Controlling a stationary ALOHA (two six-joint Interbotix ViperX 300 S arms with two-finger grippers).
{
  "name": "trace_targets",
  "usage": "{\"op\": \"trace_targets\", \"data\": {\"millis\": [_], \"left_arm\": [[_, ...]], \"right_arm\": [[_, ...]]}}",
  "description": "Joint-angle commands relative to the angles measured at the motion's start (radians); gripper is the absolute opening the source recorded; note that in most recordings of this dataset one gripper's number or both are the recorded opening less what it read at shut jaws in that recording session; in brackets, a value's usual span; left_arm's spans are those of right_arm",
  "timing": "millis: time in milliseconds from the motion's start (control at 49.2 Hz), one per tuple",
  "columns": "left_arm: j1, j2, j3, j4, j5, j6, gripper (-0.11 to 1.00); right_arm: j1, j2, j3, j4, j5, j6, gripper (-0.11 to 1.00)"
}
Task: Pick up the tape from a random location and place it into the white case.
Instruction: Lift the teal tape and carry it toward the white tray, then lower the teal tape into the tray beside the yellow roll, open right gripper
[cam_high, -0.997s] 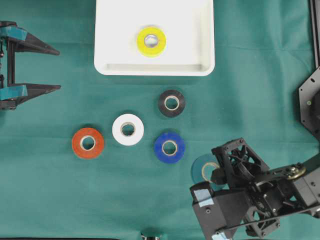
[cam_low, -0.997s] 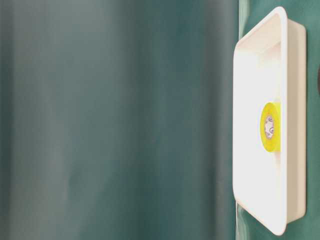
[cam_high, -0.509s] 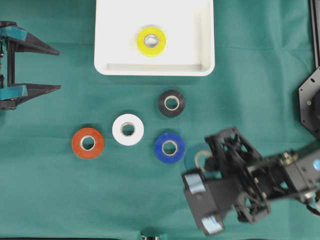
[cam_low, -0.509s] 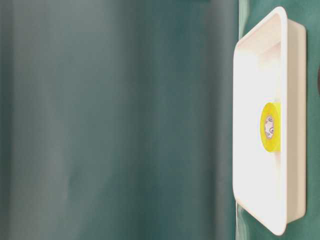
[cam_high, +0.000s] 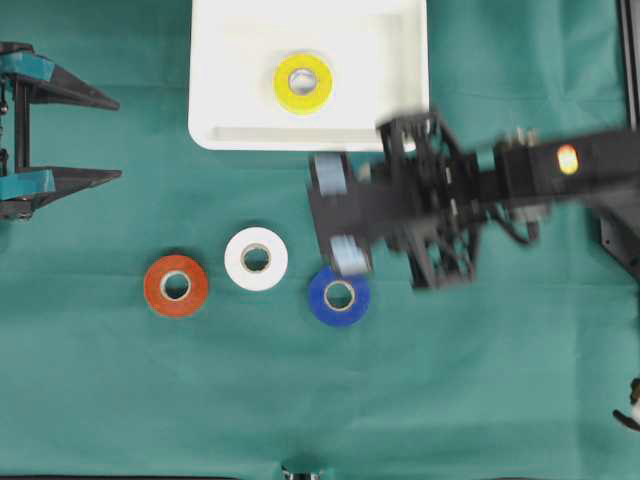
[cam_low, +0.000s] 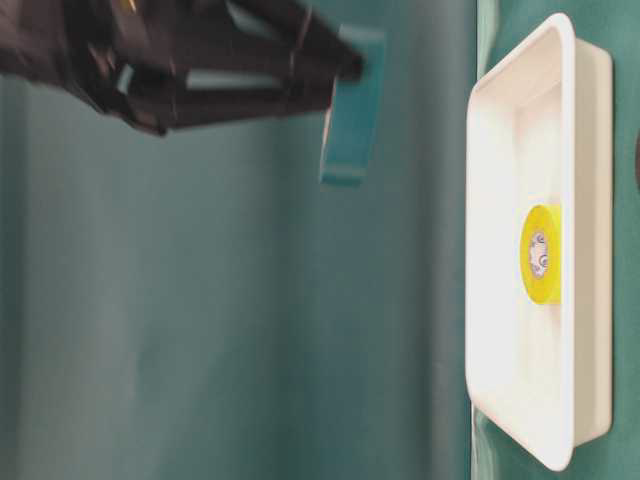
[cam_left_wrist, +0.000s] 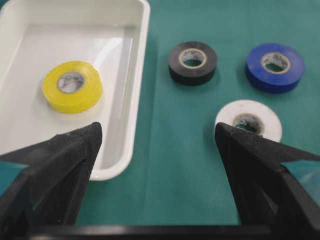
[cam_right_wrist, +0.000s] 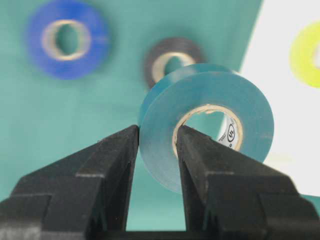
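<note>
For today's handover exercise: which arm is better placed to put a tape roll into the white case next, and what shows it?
Right. The right gripper already grips the teal tape roll close by the white case; the left gripper waits open and empty at the table's edge.

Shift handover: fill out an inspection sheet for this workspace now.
Surface: green cloth, no spills seen.
Job's things: white case holds yellow roll; teal roll carried in the air, not yet in the case.
Clutter: red roll, white roll, blue roll, black roll on the cloth.
Tools: right tool shut on teal roll; left tool open, empty.
Cables: nothing seen.
Surroundings: nothing seen.
</note>
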Motion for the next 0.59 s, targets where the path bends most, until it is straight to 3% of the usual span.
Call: {"op": "trace_targets", "data": {"millis": [0, 407, 570], "left_arm": [[0.002, 0.005, -0.009, 0.0, -0.005, 0.0, 0.99], [0.003, 0.005, -0.009, -0.002, -0.003, 0.0, 0.99], [0.003, 0.005, -0.009, 0.0, -0.003, 0.0, 0.99]], "right_arm": [[-0.066, -0.029, -0.026, -0.002, -0.017, -0.015, 0.28], [-0.337, -0.029, -0.026, -0.003, -0.075, -0.106, 0.28], [-0.4, -0.029, -0.026, -0.003, -0.081, -0.126, 0.28]]}}
